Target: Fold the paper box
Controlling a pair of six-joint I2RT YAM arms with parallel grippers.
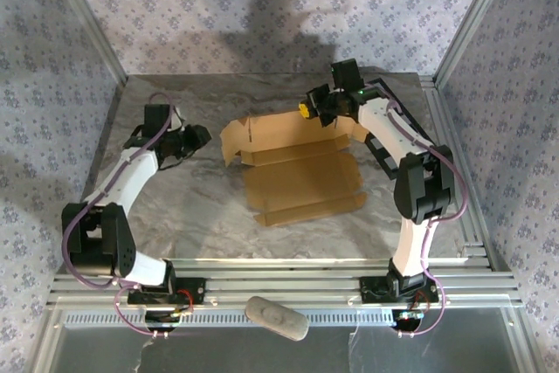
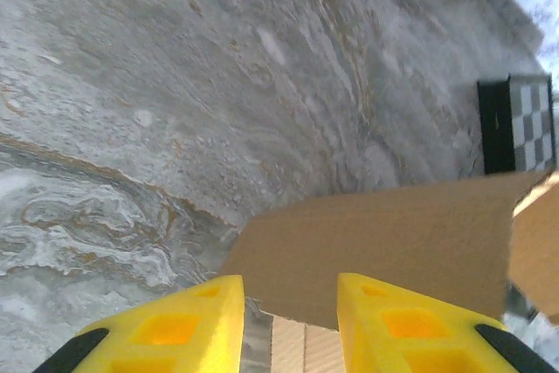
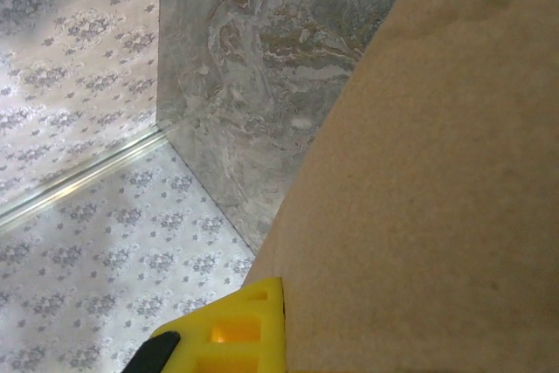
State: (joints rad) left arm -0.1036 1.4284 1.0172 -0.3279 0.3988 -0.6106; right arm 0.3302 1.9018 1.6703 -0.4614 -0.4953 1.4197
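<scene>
Paper box (image 1: 297,176), far flap in right tool (image 1: 307,111)

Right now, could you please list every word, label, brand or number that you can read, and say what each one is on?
None: no view has any readable text.
The box is plain, unprinted cardboard.
The checkerboard panel bears only black and white squares.
The wallpaper has only a flower pattern.

A lab test cell, walled and framed.
I am bolted to aluminium rails (image 1: 279,282) at 6 o'clock; floral-print panels (image 1: 218,6) box in my marble-look table (image 1: 175,216) from 9 to 3 o'clock, a checkerboard panel (image 2: 517,124) lying at 3.
</scene>
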